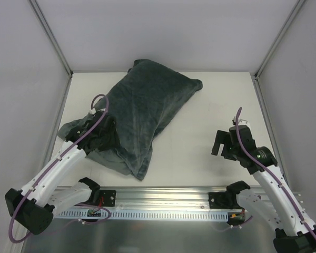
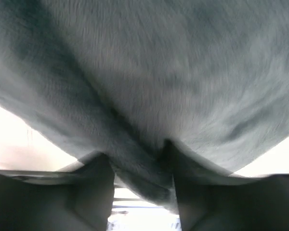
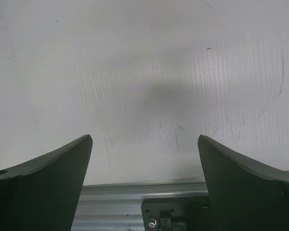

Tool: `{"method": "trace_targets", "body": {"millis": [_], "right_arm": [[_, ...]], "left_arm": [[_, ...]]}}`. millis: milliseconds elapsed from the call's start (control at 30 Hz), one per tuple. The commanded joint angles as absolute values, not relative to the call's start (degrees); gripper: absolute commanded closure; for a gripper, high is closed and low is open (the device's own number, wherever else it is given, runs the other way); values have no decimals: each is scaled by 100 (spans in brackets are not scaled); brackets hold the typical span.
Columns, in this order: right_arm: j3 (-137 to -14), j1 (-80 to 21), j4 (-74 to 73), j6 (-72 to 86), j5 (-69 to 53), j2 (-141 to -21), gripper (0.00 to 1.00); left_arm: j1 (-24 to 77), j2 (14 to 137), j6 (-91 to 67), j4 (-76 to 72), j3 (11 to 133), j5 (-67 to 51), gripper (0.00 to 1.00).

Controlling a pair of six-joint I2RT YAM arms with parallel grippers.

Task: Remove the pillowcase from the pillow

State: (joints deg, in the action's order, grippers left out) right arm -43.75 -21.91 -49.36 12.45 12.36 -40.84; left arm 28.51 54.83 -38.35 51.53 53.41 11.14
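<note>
The dark grey-teal pillowcase (image 1: 142,110) lies diagonally on the white table (image 1: 210,105), bulging; the pillow is hidden inside it. My left gripper (image 1: 102,138) sits at the cover's near left end. In the left wrist view a fold of plush pillowcase (image 2: 149,72) runs down between the two fingers of the left gripper (image 2: 142,173), which press in on it from both sides. My right gripper (image 1: 219,143) hangs over bare table well to the right of the cover. Its wrist view shows the right gripper (image 3: 144,144) open, with nothing between the fingers.
An aluminium rail (image 1: 163,197) runs along the table's near edge between the arm bases, and shows again as the rail (image 3: 135,192) below the right fingers. Metal frame posts (image 1: 50,37) and white walls close in the back and sides.
</note>
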Motion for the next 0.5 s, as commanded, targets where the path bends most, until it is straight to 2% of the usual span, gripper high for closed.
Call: {"method": "trace_targets", "body": {"millis": [0, 33, 67, 200, 333, 367, 467], "right_arm": [[-4368, -2285, -4869, 1336, 1046, -3982, 4], [-4377, -2337, -4913, 1379, 1055, -3938, 4], [-4368, -2355, -4913, 1397, 1055, -3911, 4], [-4316, -2399, -4913, 1459, 1046, -3771, 4], [-4385, -2408, -4939, 1511, 1046, -3858, 4], [-4412, -2408, -4957, 1529, 1037, -3911, 4], [-4465, -2426, -4931, 1564, 1020, -3929, 4]], "left_arm": [[2909, 5940, -3867, 4606, 5545, 564, 83], [2953, 6002, -3850, 4553, 5729, 354, 96], [2988, 6090, -3850, 4483, 5826, 247, 100], [3514, 6248, -4033, 4290, 6275, -157, 100], [4638, 6670, -4377, 3912, 6775, -132, 100], [5110, 7036, -4403, 3850, 6924, -123, 100], [5719, 7801, -4228, 3823, 7724, -262, 100]]}}
